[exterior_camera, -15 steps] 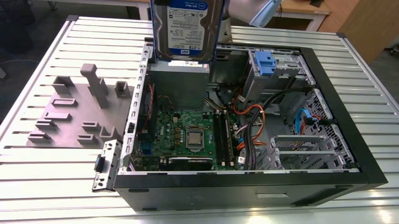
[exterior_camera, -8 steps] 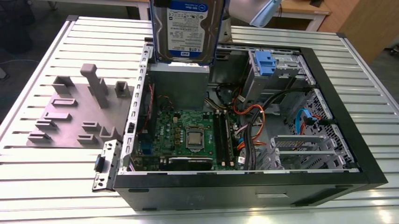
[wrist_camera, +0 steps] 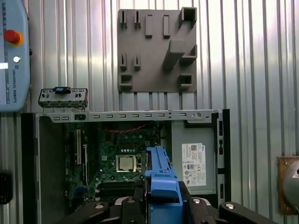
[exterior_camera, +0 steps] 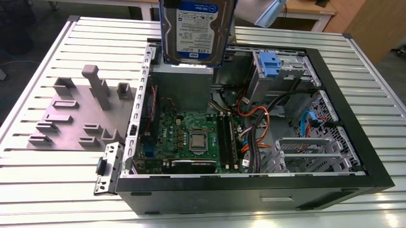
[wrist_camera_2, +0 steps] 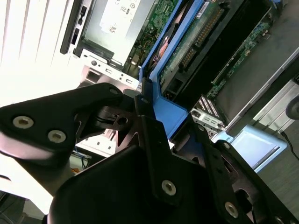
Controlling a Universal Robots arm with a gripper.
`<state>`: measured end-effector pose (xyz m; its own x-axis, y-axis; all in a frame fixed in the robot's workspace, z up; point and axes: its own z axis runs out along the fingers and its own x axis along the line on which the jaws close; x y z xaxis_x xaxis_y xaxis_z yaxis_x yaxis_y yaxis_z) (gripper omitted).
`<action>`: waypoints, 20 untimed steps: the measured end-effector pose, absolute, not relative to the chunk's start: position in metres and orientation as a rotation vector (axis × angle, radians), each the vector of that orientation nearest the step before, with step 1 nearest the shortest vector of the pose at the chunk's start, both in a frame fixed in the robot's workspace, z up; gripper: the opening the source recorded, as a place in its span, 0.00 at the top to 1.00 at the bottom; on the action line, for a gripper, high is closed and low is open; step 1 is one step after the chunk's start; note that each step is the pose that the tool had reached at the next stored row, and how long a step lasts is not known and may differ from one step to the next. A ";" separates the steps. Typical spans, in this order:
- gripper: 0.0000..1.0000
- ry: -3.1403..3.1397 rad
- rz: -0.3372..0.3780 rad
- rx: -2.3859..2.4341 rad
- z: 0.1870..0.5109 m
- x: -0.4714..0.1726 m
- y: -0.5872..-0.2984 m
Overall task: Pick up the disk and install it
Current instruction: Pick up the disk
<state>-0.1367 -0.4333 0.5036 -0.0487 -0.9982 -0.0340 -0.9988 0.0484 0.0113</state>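
Where the black metal fingers (wrist_camera: pixel 138 198) of the gripper (wrist_camera: pixel 162 195) press inward from both sides, pinching the disk (wrist_camera: pixel 161 172) tight by its blue plastic frame. Same clamp in the second wrist view, with the gripper (wrist_camera_2: pixel 170 119) closed on the smooth blue end piece and the disk (wrist_camera_2: pixel 196 42) baring a green circuit board on its underside. Seen in the exterior view holding the disk (exterior_camera: pixel 197 31) on edge as a flat silver-grey slab, faced with a glossy white-and-blue label dense with fine print, above the open computer case (exterior_camera: pixel 222 194).

Beneath the gripper, inside that black box-shaped case: a green motherboard (wrist_camera: pixel 112 149) studded with a square silver processor (wrist_camera: pixel 126 163), loops of orange and black cables (exterior_camera: pixel 254 116), and a plain grey power supply (wrist_camera: pixel 194 135) wearing a white sticker of small print. Close beside the gripper's load, toward the exterior view's right, a second blue-tabbed drive carrier (exterior_camera: pixel 269 64) seated in a bare metal bay.

Well apart from the gripper, beyond the case's open edge, a matte grey plastic holder (exterior_camera: pixel 70 118) moulded with slots and upright posts, lying flat on the ribbed, shiny metal table (exterior_camera: pixel 51 175). Just outside the case's rim, on the holder's side, a small perforated metal panel (wrist_camera: pixel 63 97) with a dark plug fitting. Also away from the gripper, off to one side of the case, a pale control pad (wrist_camera: pixel 11 60) with a round red button (wrist_camera: pixel 11 36) and a line of lettering along its edge.
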 end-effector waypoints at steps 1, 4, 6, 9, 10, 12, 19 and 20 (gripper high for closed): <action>0.63 2.262 0.049 -2.155 0.504 -0.135 -0.433; 0.63 2.262 0.049 -2.155 0.504 -0.128 -0.433; 0.63 2.262 0.049 -2.155 0.504 -0.124 -0.433; 0.63 2.263 0.048 -2.156 0.504 -0.123 -0.434; 0.63 2.263 0.048 -2.155 0.504 -0.123 -0.436; 0.63 2.263 0.048 -2.156 0.504 -0.123 -0.441; 0.63 2.263 0.047 -2.156 0.503 -0.115 -0.450; 0.63 2.263 0.047 -2.156 0.503 -0.111 -0.450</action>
